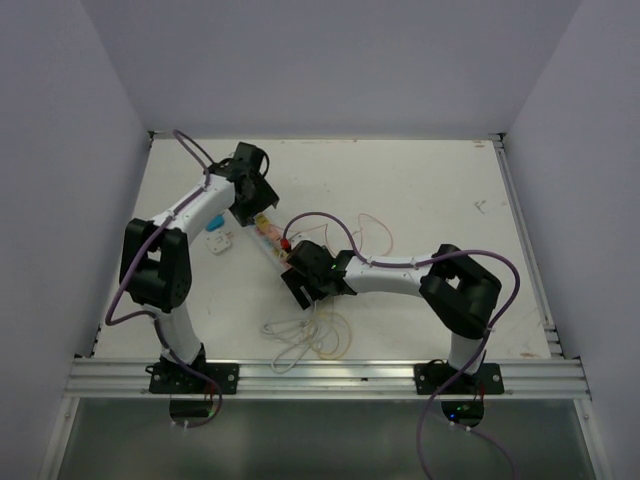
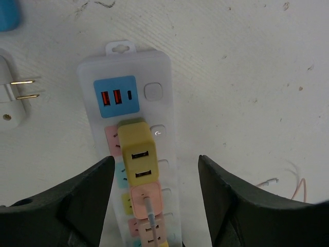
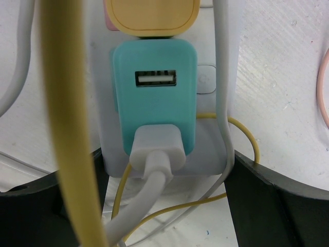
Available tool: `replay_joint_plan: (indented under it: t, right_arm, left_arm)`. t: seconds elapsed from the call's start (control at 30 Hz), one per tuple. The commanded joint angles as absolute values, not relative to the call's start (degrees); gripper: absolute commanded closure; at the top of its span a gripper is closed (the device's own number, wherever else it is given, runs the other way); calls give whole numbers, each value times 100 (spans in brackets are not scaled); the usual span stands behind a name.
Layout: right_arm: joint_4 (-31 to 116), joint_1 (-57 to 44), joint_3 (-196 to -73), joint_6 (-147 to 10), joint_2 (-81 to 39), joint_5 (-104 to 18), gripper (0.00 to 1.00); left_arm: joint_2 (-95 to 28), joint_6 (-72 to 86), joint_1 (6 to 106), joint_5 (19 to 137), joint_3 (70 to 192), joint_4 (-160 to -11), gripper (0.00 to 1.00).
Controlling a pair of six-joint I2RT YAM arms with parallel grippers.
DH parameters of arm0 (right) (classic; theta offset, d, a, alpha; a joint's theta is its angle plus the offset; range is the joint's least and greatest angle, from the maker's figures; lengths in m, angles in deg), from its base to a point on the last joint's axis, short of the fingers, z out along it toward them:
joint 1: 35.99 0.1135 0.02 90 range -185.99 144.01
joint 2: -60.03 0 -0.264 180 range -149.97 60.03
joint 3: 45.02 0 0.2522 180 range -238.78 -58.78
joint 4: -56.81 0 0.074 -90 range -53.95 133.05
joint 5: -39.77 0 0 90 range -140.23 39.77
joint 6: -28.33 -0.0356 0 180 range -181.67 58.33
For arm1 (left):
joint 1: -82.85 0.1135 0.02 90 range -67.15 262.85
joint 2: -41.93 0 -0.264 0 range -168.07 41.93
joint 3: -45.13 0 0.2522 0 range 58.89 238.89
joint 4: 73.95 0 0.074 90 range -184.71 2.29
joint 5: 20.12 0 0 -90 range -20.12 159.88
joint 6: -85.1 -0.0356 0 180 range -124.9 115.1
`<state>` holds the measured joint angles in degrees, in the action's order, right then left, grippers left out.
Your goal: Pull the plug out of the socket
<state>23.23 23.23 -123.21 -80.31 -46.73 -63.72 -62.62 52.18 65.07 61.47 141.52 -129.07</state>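
Observation:
The socket (image 2: 165,72) is a long white strip lying on the table, with a blue USB face at its far end and several coloured plugs in a row. My left gripper (image 2: 155,158) hovers over the far half, open, its dark fingers (image 2: 77,200) on either side of a yellow plug (image 2: 138,154) with a gap on each side. In front of the yellow plug sits a pink plug (image 2: 146,198) with a cable. My right gripper (image 3: 164,164) is shut on the strip's near end (image 3: 205,144), just below a teal plug (image 3: 154,92) with a white connector. From above, the socket (image 1: 272,238) runs between both grippers.
A loose white plug (image 2: 13,100) with two prongs and a blue object (image 2: 7,13) lie left of the strip. White and yellow cables (image 1: 305,335) coil near the front edge, and a yellow cable (image 3: 67,128) hangs across the right wrist view. A thin pink wire (image 1: 370,225) lies to the right.

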Motion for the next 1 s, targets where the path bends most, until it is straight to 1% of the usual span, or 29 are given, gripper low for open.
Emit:
replay_joint_plan:
  t: [0.0, 0.1, 0.27, 0.33, 0.57, 0.6, 0.7, 0.73, 0.83, 0.87, 0.9, 0.93, 0.97]
  right_arm:
    - [815, 2105, -11776, -8057, -5388, -6587, 100]
    - [833, 2105, -11741, -8066, -5388, -6569, 100]
    - [842, 2088, -11749, -8066, -5414, -6578, 100]
    - [850, 2088, -11749, -8066, -5423, -6569, 100]
    - [851, 2096, -11767, -8057, -5484, -6569, 100]
    - [851, 2088, -11776, -8057, -5493, -6569, 100]
    - [833, 2096, -11793, -8066, -5519, -6569, 100]
    - [833, 2088, -11802, -8057, -5528, -6587, 100]
    - [807, 2088, -11820, -8083, -5554, -6631, 100]
    - [798, 2096, -11820, -8083, -5563, -6640, 100]
    - [798, 2096, -11828, -8092, -5572, -6640, 100]
    - [789, 2096, -11828, -8101, -5581, -6640, 100]
    - [780, 2096, -11837, -8101, -5590, -6640, 100]
  left_arm:
    - [-6301, 5381, 6466, 5986, 14440, -13183, 31]
    - [-6380, 5399, 6457, 5994, 14519, -13174, 38]
    - [-6521, 5434, 6448, 5942, 14520, -13323, 42]
    - [-6556, 5434, 6448, 5907, 14511, -13358, 47]
    - [-6705, 5416, 6431, 5889, 14546, -13411, 50]
    - [-6732, 5408, 6422, 5863, 14563, -13437, 53]
    - [-6846, 5364, 6404, 5845, 14686, -13534, 56]
    - [-6881, 5346, 6395, 5845, 14713, -13604, 59]
    - [-7013, 5258, 6395, 5775, 14914, -13806, 64]
    - [-7100, 5214, 6395, 5766, 15037, -13868, 69]
    - [-7145, 5188, 6395, 5749, 15099, -13921, 69]
    - [-7189, 5170, 6395, 5757, 15169, -14017, 75]
    - [-7259, 5135, 6395, 5757, 15274, -14070, 78]
